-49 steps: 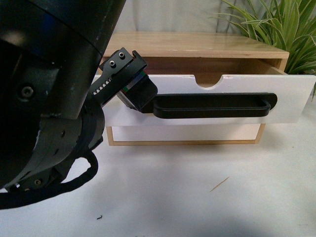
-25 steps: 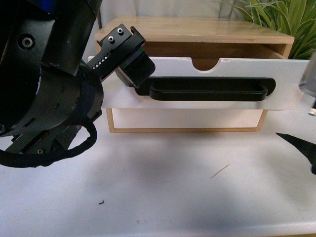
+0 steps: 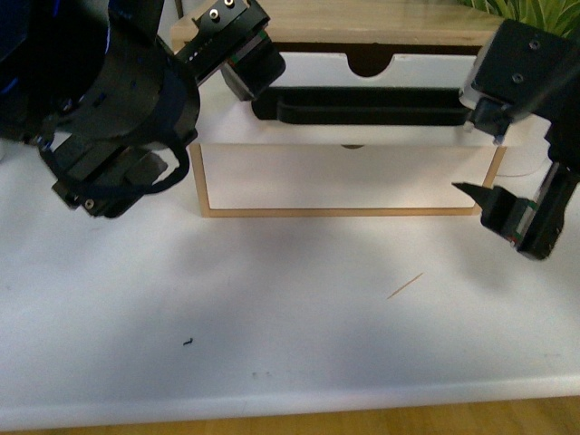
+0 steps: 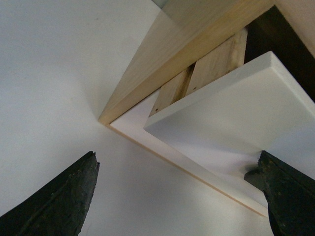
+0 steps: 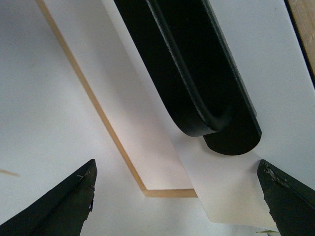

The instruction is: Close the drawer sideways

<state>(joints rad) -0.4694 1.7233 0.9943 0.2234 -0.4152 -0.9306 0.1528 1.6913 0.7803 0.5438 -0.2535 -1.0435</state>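
Left tool [image 4: 177,157] is seen spread wide and empty at the left corner of the drawer [image 3: 408,72]. Right tool [image 5: 176,164] gapes too, nothing gripped, beside the right end of the bar handle [image 3: 362,104]. The drawer is pulled partly out of the wooden cabinet [image 3: 381,23], its left end hidden by the arm. White worktop [image 3: 272,299]; a plant [image 3: 535,9] is cropped.

White tabletop [image 3: 299,362], green plant [image 3: 536,11]

Wood sliver [image 3: 404,286] on white table [image 3: 290,353]

White black-handled drawer [image 3: 399,77], partly open
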